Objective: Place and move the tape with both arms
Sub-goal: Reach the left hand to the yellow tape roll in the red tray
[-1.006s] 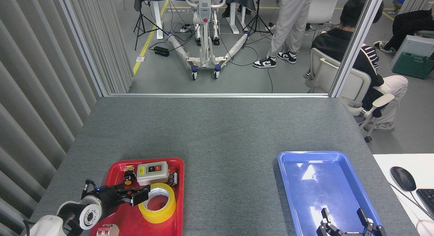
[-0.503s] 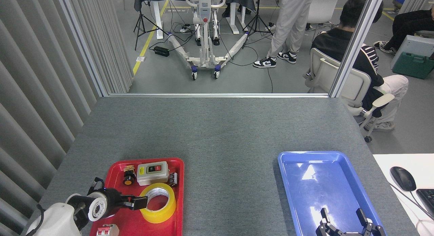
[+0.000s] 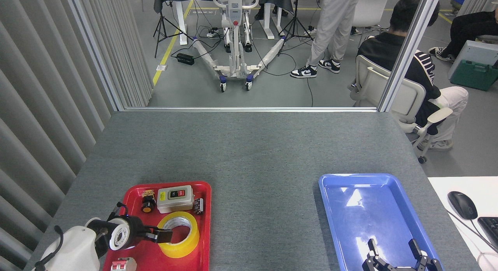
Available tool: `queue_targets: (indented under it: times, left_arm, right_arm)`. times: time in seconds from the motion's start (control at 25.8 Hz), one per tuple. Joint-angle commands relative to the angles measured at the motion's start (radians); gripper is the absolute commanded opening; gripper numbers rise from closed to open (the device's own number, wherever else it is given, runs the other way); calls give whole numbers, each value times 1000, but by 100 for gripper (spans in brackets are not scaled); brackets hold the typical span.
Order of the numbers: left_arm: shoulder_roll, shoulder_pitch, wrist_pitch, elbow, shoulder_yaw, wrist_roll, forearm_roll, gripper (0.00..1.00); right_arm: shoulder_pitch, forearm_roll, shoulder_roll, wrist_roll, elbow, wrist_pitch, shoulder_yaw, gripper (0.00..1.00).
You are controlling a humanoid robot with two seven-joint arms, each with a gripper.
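My right gripper [image 3: 398,259] waits spread and empty above the blue tray [image 3: 330,208]. My left gripper [image 3: 163,236] reaches the tape [image 3: 179,241] rim in the red tray [image 3: 204,224]; grip unclear. Lift, handover, placement all remain.

Translucent yellow tape roll with white core [image 3: 178,234], glossy red plastic tray near left [image 3: 205,224], glossy blue plastic tray near right [image 3: 389,179], speckled grey felt tabletop [image 3: 253,146]

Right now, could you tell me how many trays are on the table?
2: a red tray near the left, holding the tape, and a blue tray near the right.
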Motion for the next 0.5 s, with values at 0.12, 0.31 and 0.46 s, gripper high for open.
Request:
queue_targets:
  times: [0.12,0.31,0.46]
  left_arm:
    - [-4,-43,-8,19,-60,1,0,96]
    - [-5,-66,-98,62,-103,-2,0,77]
    - [-8,-84,-157,66,-103,-4,0,48]
  right_arm:
    - [0,0,0,0,2,0,-1,99]
    - [2,0,2,0,0,0,1,99]
    - [3,0,3,0,0,-3,1,99]
